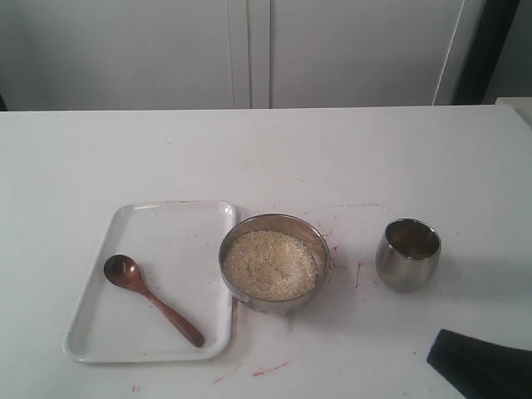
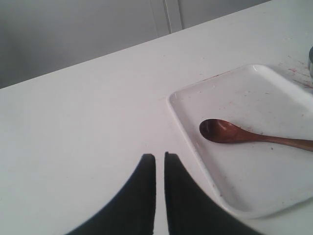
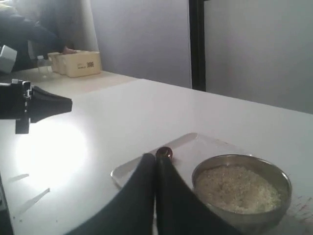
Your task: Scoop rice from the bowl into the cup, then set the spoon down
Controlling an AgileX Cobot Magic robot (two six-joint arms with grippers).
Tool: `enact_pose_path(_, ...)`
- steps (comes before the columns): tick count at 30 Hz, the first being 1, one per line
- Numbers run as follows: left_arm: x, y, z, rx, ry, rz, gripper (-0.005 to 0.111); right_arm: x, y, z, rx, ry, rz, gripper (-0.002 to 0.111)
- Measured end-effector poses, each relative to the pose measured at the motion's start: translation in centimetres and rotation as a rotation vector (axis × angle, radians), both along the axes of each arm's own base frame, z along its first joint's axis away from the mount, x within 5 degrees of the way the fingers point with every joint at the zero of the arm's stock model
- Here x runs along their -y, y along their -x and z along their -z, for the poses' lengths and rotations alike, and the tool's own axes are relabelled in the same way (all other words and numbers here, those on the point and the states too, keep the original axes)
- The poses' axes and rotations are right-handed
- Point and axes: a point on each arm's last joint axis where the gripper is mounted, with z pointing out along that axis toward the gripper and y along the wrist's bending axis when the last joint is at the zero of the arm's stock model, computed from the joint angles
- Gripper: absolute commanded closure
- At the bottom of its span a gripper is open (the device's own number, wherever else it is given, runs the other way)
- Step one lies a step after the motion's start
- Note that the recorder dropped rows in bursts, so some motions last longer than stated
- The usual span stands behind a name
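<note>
While the spoon (image 2: 230, 133) lies untouched, the left pincer (image 2: 159, 155) hangs near it.

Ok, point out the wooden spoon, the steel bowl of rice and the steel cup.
Dark reddish-brown wooden spoon (image 1: 122, 270), exterior view, round scoop end.
Wide shallow steel bowl (image 1: 278, 304), exterior view, front wall.
Small rounded steel cup (image 1: 406, 272), exterior view, outer wall.

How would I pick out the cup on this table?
On the white table, look right of the white tray and the bowl of rice. The cup stands alone there: a small, rounded steel tumbler, narrower than the wide, shallow bowl.
</note>
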Motion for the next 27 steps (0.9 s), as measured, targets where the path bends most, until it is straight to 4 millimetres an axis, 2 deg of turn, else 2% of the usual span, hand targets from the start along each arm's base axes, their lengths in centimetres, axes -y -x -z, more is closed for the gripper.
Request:
enact_pose_path(10, 0.0, 0.0, 0.0, 0.0, 0.0, 0.0, 0.092, 1.4, -0.5, -0.4, 0.041, -0.034, 0.212, 0.108)
enact_pose_path(27, 0.0, 0.0, 0.0, 0.0, 0.0, 0.0, 0.092, 4.5, -0.6, -0.9, 0.134, -0.065, 0.692, 0.108)
